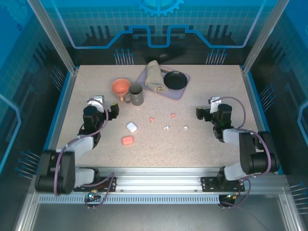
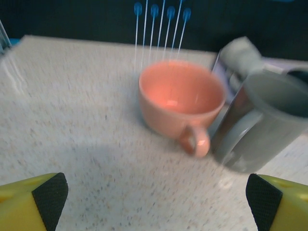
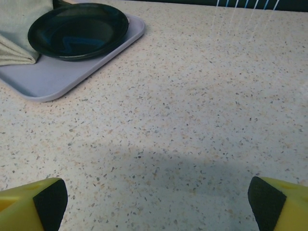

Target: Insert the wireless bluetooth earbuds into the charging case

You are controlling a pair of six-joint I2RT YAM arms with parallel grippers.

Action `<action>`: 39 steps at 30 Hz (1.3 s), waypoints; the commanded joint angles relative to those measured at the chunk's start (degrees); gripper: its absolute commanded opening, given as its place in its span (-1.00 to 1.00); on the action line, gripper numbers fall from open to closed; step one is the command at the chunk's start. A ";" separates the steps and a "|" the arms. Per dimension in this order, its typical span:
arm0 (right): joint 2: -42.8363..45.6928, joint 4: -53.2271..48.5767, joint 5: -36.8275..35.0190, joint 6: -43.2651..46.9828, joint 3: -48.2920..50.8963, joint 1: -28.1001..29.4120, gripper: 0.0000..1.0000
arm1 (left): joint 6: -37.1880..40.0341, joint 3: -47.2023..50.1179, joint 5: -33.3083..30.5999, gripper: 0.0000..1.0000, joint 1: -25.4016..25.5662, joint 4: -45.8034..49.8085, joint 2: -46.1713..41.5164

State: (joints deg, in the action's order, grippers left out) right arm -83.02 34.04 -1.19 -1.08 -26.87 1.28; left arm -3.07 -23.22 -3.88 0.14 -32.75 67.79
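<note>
Left gripper (image 1: 115, 109) and right gripper (image 1: 198, 113) spread wide, both empty.
Pink earbuds (image 1: 151, 119) and white earbuds (image 1: 166, 127) loose mid-table between them, toward the near edge; white case (image 1: 132, 127) and pink case (image 1: 127, 140) just left.

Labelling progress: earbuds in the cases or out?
Out. The pink earbuds and white earbuds lie loose on the table, apart from the white case and pink case.

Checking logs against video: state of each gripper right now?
Left gripper: open, holding nothing.
Right gripper: open, holding nothing.
</note>
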 commanded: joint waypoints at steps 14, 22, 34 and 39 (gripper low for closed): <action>18.78 -48.66 3.00 -6.48 -19.10 10.51 1.00 | -22.88 -12.36 9.28 0.98 0.56 54.23 -23.52; 13.43 -53.46 -1.29 -11.12 -25.97 29.12 1.00 | -29.89 -13.43 17.49 0.98 0.56 60.81 -20.02; -8.66 -54.92 -6.89 -12.96 -39.36 48.35 0.79 | -30.43 -13.50 9.38 0.98 0.56 63.84 -20.41; -19.81 -57.34 -7.33 -13.59 -48.63 53.08 0.69 | -29.42 -14.38 4.76 0.98 0.56 66.81 -23.60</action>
State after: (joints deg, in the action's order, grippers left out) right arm -98.72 -20.67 -7.49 -13.54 -70.89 52.27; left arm -32.93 -35.33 4.73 0.49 30.76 46.26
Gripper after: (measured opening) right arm 0.851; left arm 0.990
